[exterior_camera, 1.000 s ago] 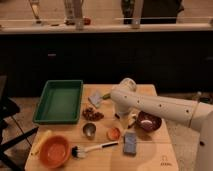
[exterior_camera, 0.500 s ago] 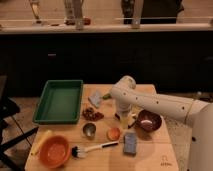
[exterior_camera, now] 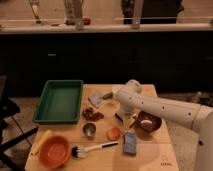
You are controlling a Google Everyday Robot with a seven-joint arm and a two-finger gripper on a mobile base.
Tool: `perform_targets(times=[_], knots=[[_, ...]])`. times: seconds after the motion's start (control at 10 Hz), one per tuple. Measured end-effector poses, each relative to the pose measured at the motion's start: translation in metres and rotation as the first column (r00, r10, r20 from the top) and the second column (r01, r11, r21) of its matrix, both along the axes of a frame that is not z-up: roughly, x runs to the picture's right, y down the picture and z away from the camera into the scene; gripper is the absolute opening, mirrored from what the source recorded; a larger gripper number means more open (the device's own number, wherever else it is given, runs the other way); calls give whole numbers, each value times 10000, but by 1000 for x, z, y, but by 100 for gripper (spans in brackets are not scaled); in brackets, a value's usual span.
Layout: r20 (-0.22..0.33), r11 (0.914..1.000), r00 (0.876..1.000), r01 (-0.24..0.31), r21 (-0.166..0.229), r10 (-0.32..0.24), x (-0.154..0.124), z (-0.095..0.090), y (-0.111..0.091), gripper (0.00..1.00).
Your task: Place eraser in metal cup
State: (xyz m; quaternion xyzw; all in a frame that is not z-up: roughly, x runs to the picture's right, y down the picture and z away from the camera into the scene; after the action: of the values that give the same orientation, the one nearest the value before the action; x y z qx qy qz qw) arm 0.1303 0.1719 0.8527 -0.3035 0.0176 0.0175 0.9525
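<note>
The metal cup (exterior_camera: pixel 89 130) stands upright and open near the table's middle front. A small pale flat block that looks like the eraser (exterior_camera: pixel 95 99) lies at the back, between the green tray and my arm. My white arm reaches in from the right and bends down. The gripper (exterior_camera: pixel 123 119) points down at the table, between the purple bowl and a small orange object. It is to the right of the cup and in front of the eraser, touching neither. Something dark and tan shows at its tip; I cannot tell what it is.
A green tray (exterior_camera: pixel 59 101) sits at the back left and an orange bowl (exterior_camera: pixel 54 150) at the front left. A black and white brush (exterior_camera: pixel 95 148), an orange object (exterior_camera: pixel 114 134), a blue-grey sponge (exterior_camera: pixel 130 143), a purple bowl (exterior_camera: pixel 149 121) and a brown snack pile (exterior_camera: pixel 92 114) lie around.
My arm has shifted only slightly, with the gripper staying low between the purple bowl and the orange object. No object on the table has moved.
</note>
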Motion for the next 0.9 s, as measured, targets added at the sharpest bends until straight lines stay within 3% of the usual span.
perform_targets(times=[0.3, 0.9], knots=[[367, 9979, 9979, -553, 325, 541, 10, 10, 0, 80], [791, 9923, 9897, -1212, 242, 1189, 19, 31, 2, 80]])
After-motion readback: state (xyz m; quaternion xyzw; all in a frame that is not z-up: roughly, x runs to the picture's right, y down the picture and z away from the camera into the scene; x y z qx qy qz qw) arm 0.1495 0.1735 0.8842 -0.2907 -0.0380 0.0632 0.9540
